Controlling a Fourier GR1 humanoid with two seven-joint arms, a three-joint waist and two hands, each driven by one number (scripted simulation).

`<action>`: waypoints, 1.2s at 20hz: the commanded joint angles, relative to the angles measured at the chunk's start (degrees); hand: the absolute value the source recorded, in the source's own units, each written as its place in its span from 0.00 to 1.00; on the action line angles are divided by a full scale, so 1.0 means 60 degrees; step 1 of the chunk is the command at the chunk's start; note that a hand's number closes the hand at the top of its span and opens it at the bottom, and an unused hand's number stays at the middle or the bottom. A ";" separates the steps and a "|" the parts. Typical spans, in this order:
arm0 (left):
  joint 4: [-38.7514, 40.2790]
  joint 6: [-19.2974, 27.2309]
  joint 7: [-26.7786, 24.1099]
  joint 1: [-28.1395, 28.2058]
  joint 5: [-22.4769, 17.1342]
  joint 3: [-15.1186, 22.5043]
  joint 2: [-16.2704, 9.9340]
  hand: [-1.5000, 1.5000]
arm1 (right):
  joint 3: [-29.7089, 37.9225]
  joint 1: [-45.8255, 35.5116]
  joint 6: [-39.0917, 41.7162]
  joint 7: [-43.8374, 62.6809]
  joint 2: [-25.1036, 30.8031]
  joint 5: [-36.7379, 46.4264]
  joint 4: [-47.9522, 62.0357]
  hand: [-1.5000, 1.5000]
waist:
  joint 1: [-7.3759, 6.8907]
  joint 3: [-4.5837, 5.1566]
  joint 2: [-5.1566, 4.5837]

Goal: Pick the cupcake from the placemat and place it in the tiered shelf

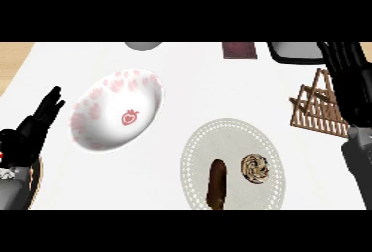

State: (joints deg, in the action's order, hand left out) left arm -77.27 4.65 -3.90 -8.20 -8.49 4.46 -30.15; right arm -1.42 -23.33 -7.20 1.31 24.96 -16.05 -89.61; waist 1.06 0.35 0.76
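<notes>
From the head: the cupcake (pixel 255 169) sits on the mat (pixel 232 133), well below the right hand (pixel 347 74), whose straight fingers hold nothing beside the shelf (pixel 320 106). Left hand (pixel 35 129) rests open. Picking comes next, I think: reach down and curl round it

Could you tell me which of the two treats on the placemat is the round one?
The cupcake, on the right; the dark pastry beside it is long and narrow.

White counter (pixel 218 74) carried a strawberry-print plate (pixel 116 110), round lace placemat (pixel 232 133), wooden tiered shelf (pixel 318 110), dark red block (pixel 240 50) at far edge.
</notes>
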 commanded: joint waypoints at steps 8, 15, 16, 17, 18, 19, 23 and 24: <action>-0.0733 0.0374 0.0338 -0.0207 0.0089 0.0762 0.1536 0.50 | 0.1484 0.1299 0.0454 0.0427 -0.3199 -0.4428 0.1030 1.00 | 0.0226 -0.0482 -0.0255; -0.0801 0.0740 0.0533 -0.0438 0.0297 0.1177 0.2227 0.50 | 0.1002 0.2896 -0.2278 -0.2258 -0.0796 0.1606 0.2326 0.00 | 0.0049 -0.0093 -0.0208; -0.0765 0.0791 0.0536 -0.0310 0.0392 0.1176 0.2160 0.50 | 0.1043 0.3128 -0.2432 -0.2624 -0.1299 0.1341 0.2167 0.00 | 0.0043 -0.0095 -0.0180; -0.0846 0.0920 0.0783 -0.0467 0.0467 0.1276 0.2286 0.50 | 0.1228 0.3335 -0.2144 -0.2849 -0.1178 0.1078 0.1963 0.00 | 0.0118 -0.0093 -0.0144; -0.0888 0.0846 0.0386 -0.0072 0.0429 0.1324 0.2346 0.50 | 0.1447 0.3588 -0.1639 -0.3650 -0.1297 0.0640 0.2191 0.00 | 0.0029 -0.0104 -0.0165; -0.1014 0.0810 0.0793 -0.0326 0.0422 0.1235 0.2171 0.50 | 0.1236 0.3814 -0.1469 -0.3898 -0.1617 0.0493 0.1799 0.00 | 0.0039 -0.0095 -0.0119; -0.1162 0.0859 0.0889 -0.0226 0.0617 0.1428 0.2275 0.50 | 0.0955 0.4133 0.0753 -0.3479 -0.0316 0.0115 0.1824 0.00 | -0.0117 -0.0071 -0.0121; -0.1091 0.0853 0.0927 -0.0427 0.0600 0.1348 0.2299 0.50 | 0.0354 0.4454 0.0682 -0.3096 -0.0120 0.0764 0.1316 0.00 | -0.0062 -0.0055 -0.0106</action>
State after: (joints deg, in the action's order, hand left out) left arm -83.19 9.66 0.79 -10.30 -5.24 12.31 -16.82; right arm 2.92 -2.40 -8.08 -19.91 20.20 -13.08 -82.90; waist 0.31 1.35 1.02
